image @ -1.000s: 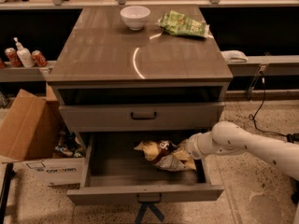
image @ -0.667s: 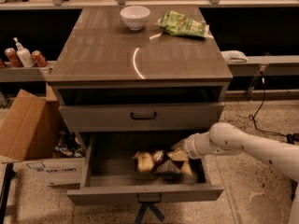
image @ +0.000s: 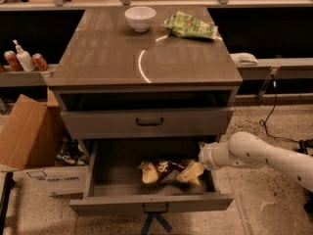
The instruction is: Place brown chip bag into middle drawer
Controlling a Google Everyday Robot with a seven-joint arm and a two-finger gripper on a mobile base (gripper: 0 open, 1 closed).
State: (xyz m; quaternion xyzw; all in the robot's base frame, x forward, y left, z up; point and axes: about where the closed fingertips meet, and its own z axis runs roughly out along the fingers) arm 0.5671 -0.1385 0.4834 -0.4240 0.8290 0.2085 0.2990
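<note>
While the middle drawer (image: 151, 203) is standing pulled out at the foot of the cabinet (image: 98, 72), we are looking straight down into its plain grey inside. The brown chip bag (image: 166, 172) is lying right there on the drawer floor! It is sitting crumpled in the right half, near the front wall, with its tan end pointing left and its dark middle showing white lettering.

The white arm (image: 264, 155) is spanning in from the right edge of the view. The gripper (image: 203, 156) is hanging at the drawer's right side, just above the bag's right end. The claw is spread, not pinching the bag, but we cannot tell if it is touching the bag.

Above, the upper drawer front (image: 98, 124) is sitting closed, its black bar handle (image: 149, 122) showing in the centre. Up on the cabinet top, the white bowl (image: 140, 17) is resting at the back, and the green chip bag (image: 190, 26) is lying just to its right, the two apart. Off to the left, a cardboard box (image: 24, 131) is leaning open beside the cabinet.
</note>
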